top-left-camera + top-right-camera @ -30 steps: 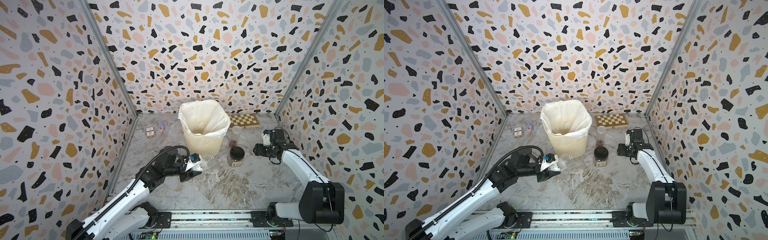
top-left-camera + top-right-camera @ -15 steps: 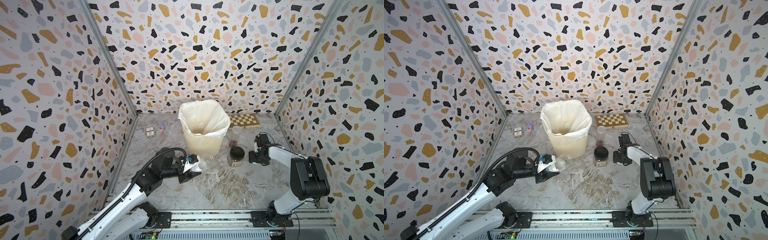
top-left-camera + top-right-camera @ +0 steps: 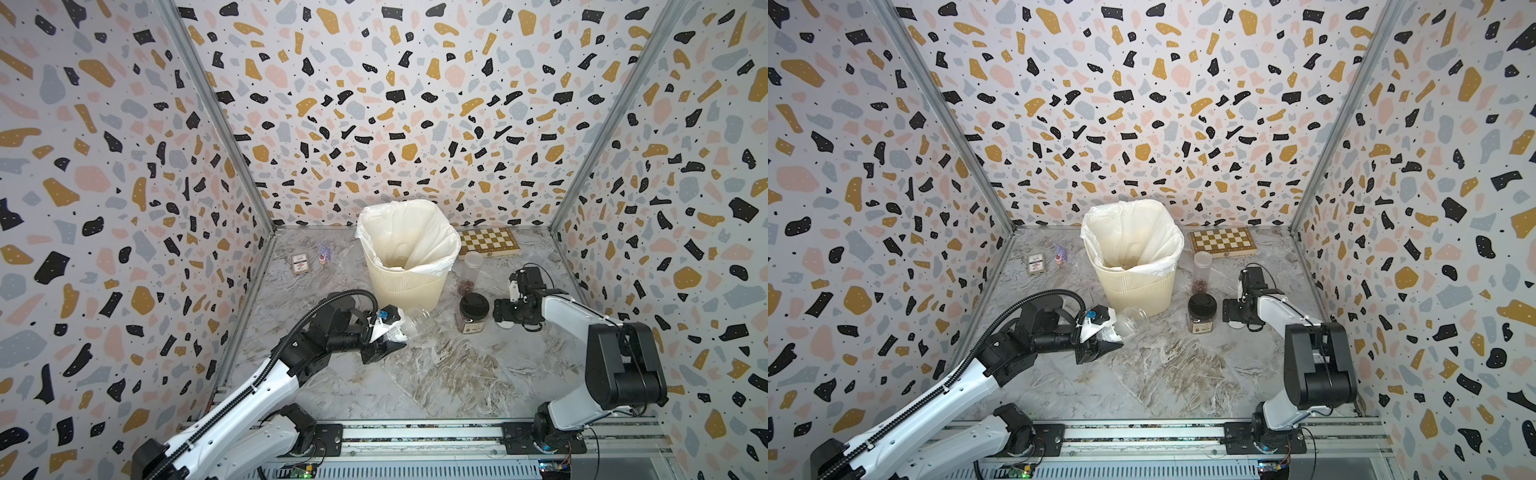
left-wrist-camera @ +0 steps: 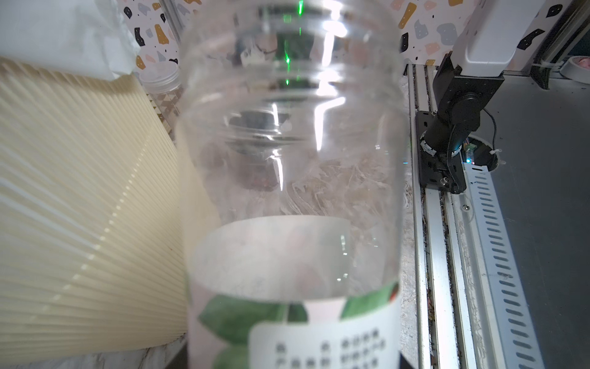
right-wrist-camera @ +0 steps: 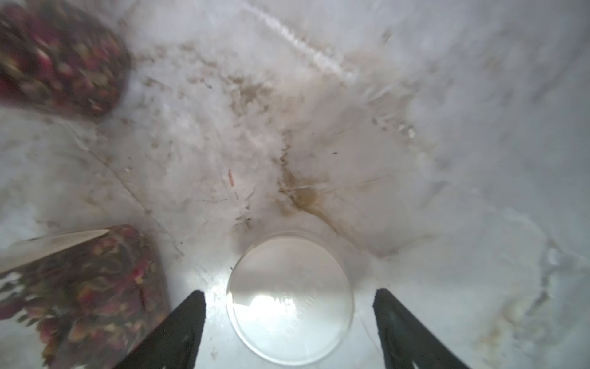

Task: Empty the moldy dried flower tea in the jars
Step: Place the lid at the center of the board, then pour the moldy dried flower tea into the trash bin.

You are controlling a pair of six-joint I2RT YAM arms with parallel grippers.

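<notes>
While my left claw is clamped on the labelled end of a clear jar, that labelled jar lies on its side just in front of the cream ribbed bin, its open mouth turned to the right. The jar looks empty: through its walls my left wrist view shows the marble bench, the bin's ribs, a black-lidded jar and my right claw. Whether it touches the bench I cannot tell. The bin, lined with a white bag, stands at the middle of the bench toward the far edge. My right claw points down at the bench right of the middle, and its two fingers stand well apart, holding nothing. A round clear lid lies flat on the bench between them, touching neither. Just beside that claw, on the side toward the bin, stands the black-lidded jar, upright and closed, with reddish dried flower tea filling it behind its label. Beyond it toward the far edge stands a tall jar, upright, with a little more tea in its bottom. A chessboard lies by the far right corner, and a small card box lies near the far left corner.
</notes>
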